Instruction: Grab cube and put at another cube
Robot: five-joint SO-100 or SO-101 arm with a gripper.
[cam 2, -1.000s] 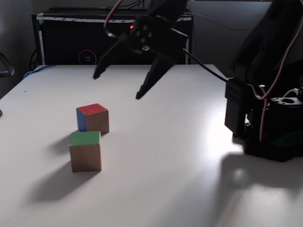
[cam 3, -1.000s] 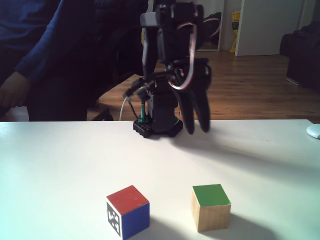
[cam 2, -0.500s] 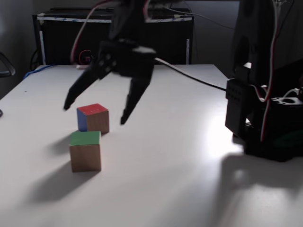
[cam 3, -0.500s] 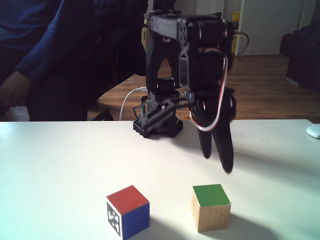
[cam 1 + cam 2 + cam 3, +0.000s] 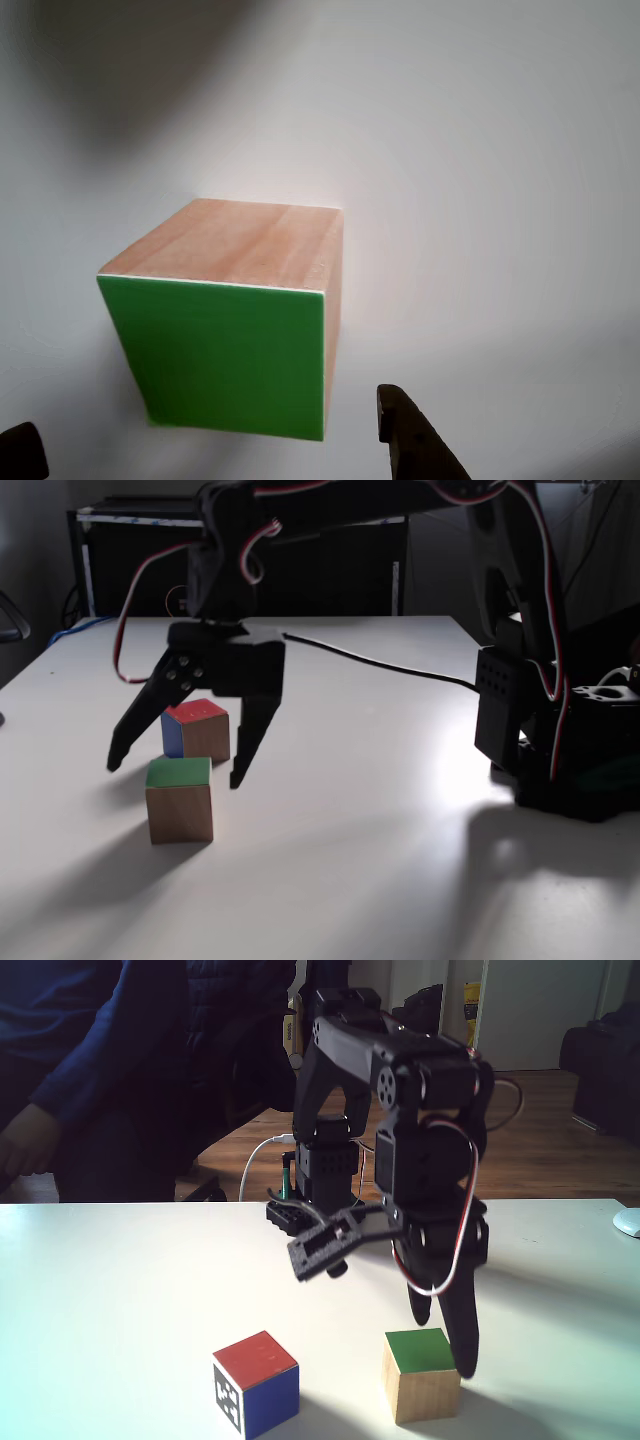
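With jaws spread, gripper (image 5: 172, 770) straddles rigid, light-looking cube (image 5: 180, 800), lower left; pinch opposite bare-wood sides.

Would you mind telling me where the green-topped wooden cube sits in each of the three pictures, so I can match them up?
Other view: the green-topped cube sits left of centre, close up, between the fingertips at the bottom edge.
A fixed view: the cube is at lower left, in front of the red-topped cube.
A fixed view: the cube is at bottom centre-right, with the red-topped cube on its left.
Shared landmark: the open gripper straddling it.
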